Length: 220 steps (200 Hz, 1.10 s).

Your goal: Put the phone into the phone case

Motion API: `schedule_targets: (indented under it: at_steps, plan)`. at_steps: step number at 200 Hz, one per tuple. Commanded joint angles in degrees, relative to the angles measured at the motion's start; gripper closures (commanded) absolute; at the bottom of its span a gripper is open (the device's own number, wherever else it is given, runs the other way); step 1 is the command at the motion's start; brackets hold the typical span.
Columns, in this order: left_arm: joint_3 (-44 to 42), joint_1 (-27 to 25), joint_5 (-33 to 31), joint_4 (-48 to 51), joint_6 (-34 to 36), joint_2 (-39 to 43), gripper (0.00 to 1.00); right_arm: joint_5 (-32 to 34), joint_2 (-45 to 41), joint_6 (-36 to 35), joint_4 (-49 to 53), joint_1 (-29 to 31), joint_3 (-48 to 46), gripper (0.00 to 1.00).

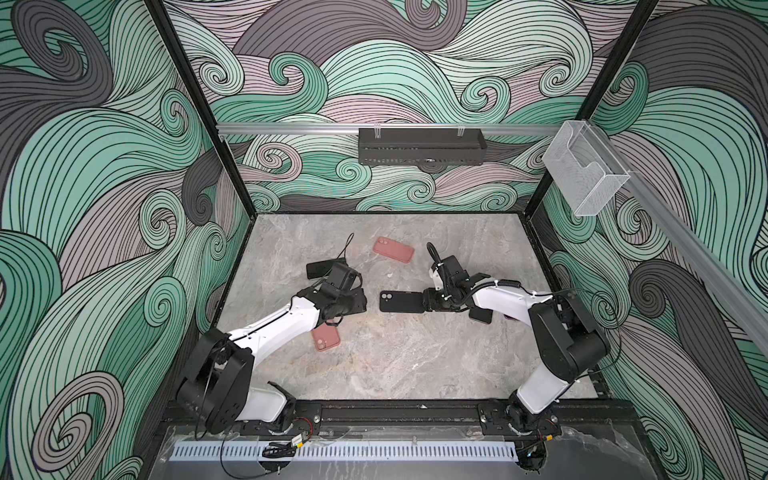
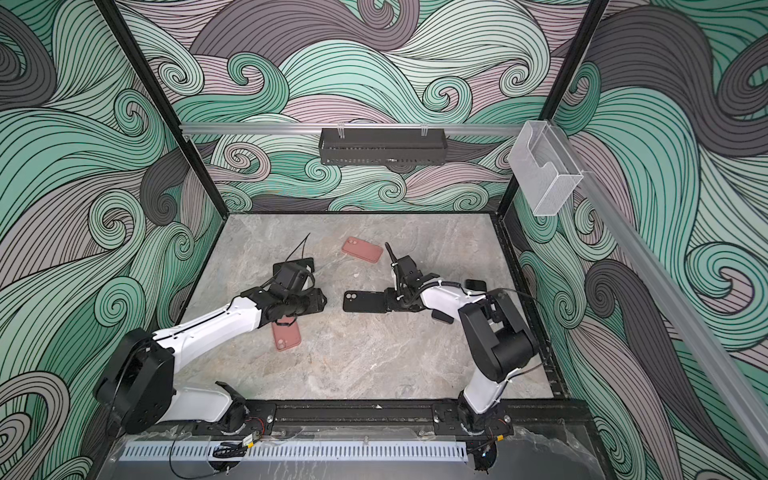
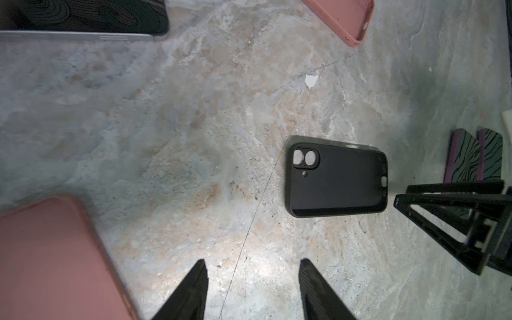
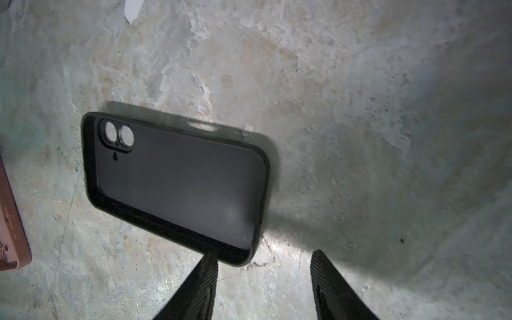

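A black phone case (image 1: 401, 301) (image 2: 363, 301) lies hollow side up mid-table, camera cutout at its left end. My right gripper (image 1: 428, 301) (image 4: 265, 252) stands open at the case's right end. Nothing is between its fingers, and one fingertip (image 4: 207, 266) meets the case's (image 4: 177, 185) near corner. My left gripper (image 1: 360, 302) (image 3: 254, 261) hovers open and empty over bare table, left of the case (image 3: 336, 177). A dark phone (image 1: 326, 268) (image 3: 83, 16) lies behind the left wrist. Another phone (image 1: 481, 314) (image 2: 442, 316) lies partly under the right arm.
One pink case (image 1: 393, 249) (image 3: 343, 19) lies further back at the middle. A second pink case (image 1: 326, 337) (image 3: 47, 255) sits under the left forearm. A small dark thing (image 2: 476, 285) lies by the right wall. A black shelf (image 1: 422, 145) hangs on the back wall.
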<state>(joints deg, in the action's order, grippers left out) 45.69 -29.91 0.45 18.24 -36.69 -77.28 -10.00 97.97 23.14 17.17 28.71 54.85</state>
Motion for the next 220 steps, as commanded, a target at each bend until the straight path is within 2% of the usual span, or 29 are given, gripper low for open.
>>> schedule_targets:
  at_steps: [1, 78, 163, 190, 220]
  plan:
    - [0.0, 2.1, -0.8, 2.8, -0.2, 3.1, 0.44, -1.3, 1.1, 1.5, -1.2, 0.5, 0.9, 0.46]
    - [-4.5, 8.7, 2.0, 3.0, 0.6, 9.7, 0.43, -4.0, 3.7, 2.4, -2.4, 1.2, 2.2, 0.51]
    - [-7.1, 14.8, 3.9, 0.4, 0.8, 10.9, 0.43, -5.0, 5.0, 2.7, -2.6, 1.9, 3.7, 0.52]
    - [-6.6, 15.9, 4.2, 0.5, 1.5, 10.2, 0.43, -4.3, 4.6, 2.4, -1.7, 2.0, 3.9, 0.5]
    - [-4.9, 18.1, 3.4, 1.7, 3.9, 9.4, 0.41, -0.4, -0.3, -0.5, 1.2, 2.1, 3.4, 0.41]
